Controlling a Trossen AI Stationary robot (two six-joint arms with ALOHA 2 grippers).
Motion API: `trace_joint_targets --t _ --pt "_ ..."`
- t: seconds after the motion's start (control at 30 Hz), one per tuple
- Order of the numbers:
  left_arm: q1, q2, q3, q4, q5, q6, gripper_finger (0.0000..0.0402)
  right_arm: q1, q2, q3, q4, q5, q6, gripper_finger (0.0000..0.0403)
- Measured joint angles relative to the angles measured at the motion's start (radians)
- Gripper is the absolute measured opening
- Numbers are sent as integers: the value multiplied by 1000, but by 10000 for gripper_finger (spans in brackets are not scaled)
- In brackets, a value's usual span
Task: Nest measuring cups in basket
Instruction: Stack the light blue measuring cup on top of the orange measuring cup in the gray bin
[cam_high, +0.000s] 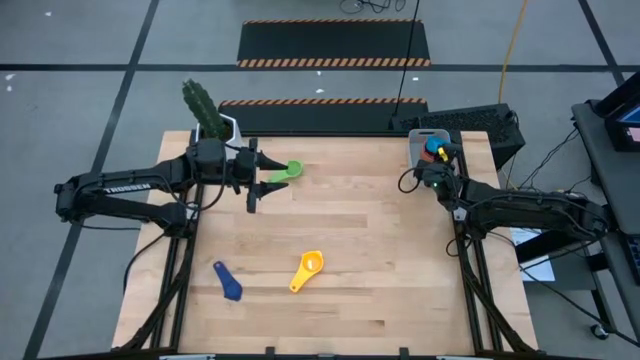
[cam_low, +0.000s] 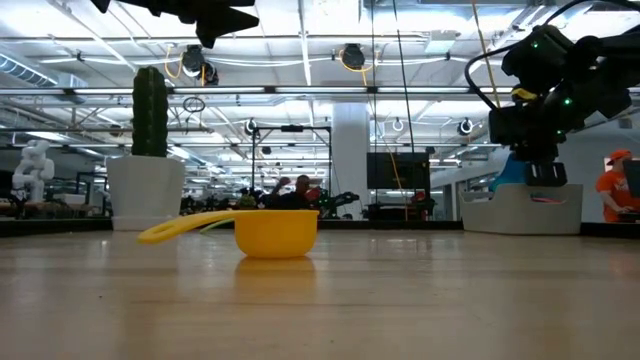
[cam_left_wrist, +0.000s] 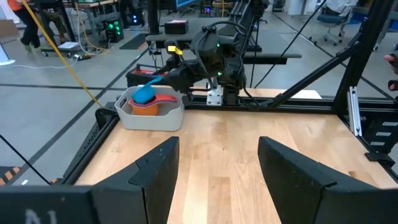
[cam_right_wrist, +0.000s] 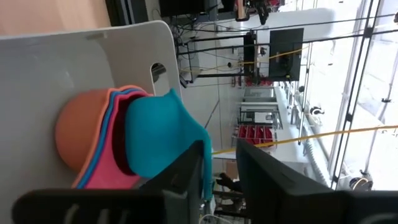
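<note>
The grey basket (cam_high: 422, 139) stands at the table's far right. In it nest orange, red and blue cups (cam_right_wrist: 93, 143), with a light blue cup (cam_right_wrist: 158, 134) on top. My right gripper (cam_right_wrist: 221, 149) hovers at the basket, slightly open, with the light blue cup's handle between its fingers. A green cup (cam_high: 287, 171) lies on the table just ahead of my left gripper (cam_high: 260, 180), which hangs open above the table. A yellow cup (cam_high: 308, 270) and a dark blue cup (cam_high: 228, 282) lie on the near part of the table. My right gripper has the light blue cup's handle (cam_right_wrist: 206, 177) lying along the inner side of one finger (cam_right_wrist: 189, 171), with a gap to the other. Whether that finger touches the handle I cannot tell. The cup sits tilted in the stack in the basket.
A white pot with a cactus (cam_high: 205, 110) stands at the far left corner, behind my left arm. The middle of the table (cam_high: 360, 220) is bare wood. Cables and a dark box (cam_high: 480, 125) lie beyond the far right edge.
</note>
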Motion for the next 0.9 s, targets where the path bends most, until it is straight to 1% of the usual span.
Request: trace_joint_targets --t 0.2,0.3,0.43,0.53,0.67,0.8,0.9 --pt "0 0 0 0 0 0 220 0 0 1 14 0 25 116" --pt "0 0 0 1 0 3 221 1 -1 2 16 0 41 119" --pt "1 0 0 13 1 9 220 33 -2 14 16 3 46 120" --pt "1 0 0 21 9 19 221 62 -3 21 18 51 50 120" --pt "1 0 0 24 10 19 221 89 -12 21 15 77 49 120" --pt "1 0 0 29 12 18 221 95 -24 21 15 123 45 120" --pt "2 0 0 29 12 16 221 95 -29 21 17 127 73 120"
